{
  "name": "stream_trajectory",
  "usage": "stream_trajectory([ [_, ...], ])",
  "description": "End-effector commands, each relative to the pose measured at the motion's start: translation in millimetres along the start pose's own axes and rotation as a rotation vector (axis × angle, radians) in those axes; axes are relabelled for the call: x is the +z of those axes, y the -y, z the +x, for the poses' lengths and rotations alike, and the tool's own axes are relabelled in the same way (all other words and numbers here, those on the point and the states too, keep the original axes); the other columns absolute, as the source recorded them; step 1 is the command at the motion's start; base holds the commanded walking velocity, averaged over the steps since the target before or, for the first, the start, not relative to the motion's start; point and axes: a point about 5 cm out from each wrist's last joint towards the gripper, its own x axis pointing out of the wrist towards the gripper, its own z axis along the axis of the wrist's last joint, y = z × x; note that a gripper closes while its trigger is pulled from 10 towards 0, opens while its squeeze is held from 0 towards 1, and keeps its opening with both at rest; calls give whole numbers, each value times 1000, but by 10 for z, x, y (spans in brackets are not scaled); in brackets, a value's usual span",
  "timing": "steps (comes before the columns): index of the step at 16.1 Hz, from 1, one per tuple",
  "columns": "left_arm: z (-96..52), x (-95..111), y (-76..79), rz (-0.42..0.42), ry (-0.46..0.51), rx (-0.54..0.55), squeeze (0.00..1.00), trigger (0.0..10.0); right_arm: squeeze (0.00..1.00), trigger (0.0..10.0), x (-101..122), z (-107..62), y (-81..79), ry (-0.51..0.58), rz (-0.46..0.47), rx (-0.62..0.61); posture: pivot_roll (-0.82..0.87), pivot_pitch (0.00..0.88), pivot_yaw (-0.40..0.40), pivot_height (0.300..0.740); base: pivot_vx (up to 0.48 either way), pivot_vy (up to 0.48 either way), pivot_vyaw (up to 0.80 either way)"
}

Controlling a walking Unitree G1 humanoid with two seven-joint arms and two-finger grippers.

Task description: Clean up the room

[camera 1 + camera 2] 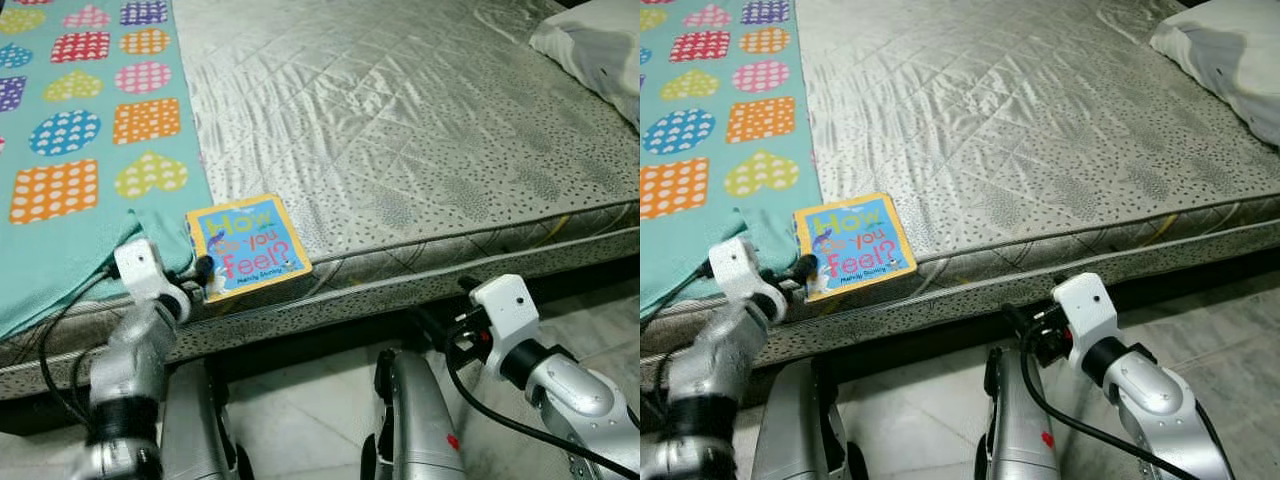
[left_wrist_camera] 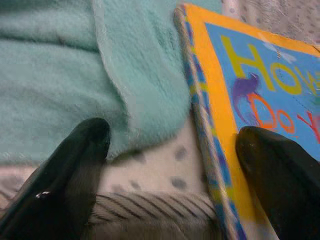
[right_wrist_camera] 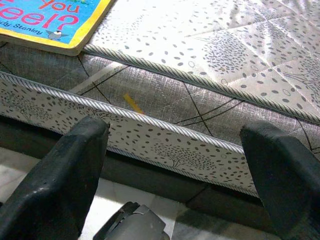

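Silver left arm reaches forward, its black two-fingered left gripper point(image 1: 200, 275) spread wide. Silver right arm sits higher, bent inward, black two-fingered right gripper point(image 3: 175, 170) gaping too.

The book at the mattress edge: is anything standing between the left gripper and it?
Nothing visible blocks it. The left gripper is open at the book; in the left wrist view one finger lies over its orange border. The teal blanket lies beside the book's edge, between the two fingers, not over the cover.
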Motion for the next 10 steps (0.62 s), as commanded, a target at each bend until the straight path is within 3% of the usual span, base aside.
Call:
stream_trajectory([
  [1, -84, -188, 9, -10, -72, 13, 0, 10000, 0, 10000, -18, -13, 17, -12, -19, 8, -133, 151, -37, 484, 0, 0, 0],
  [4, -309, -279, -4, -17, -82, 61, 0, 10000, 0, 10000, -13, -2, 19, -8, -26, 15, -123, 154, -34, 484, 0, 0, 0],
  [6, -417, -211, 38, 4, -46, 40, 0, 10000, 0, 10000, -21, 17, 0, -4, -34, 25, -113, 153, -34, 484, 0, 0, 0],
  [7, -452, -112, 121, 64, 10, -4, 0, 10000, 0, 10000, -28, 45, -10, -3, -34, 25, -105, 152, -34, 484, 0, 0, 0],
  [10, -408, 75, 249, 87, 107, -60, 0, 10000, 0, 10000, -12, 103, -25, 14, -42, 17, -103, 147, -32, 484, 0, 0, 0],
])
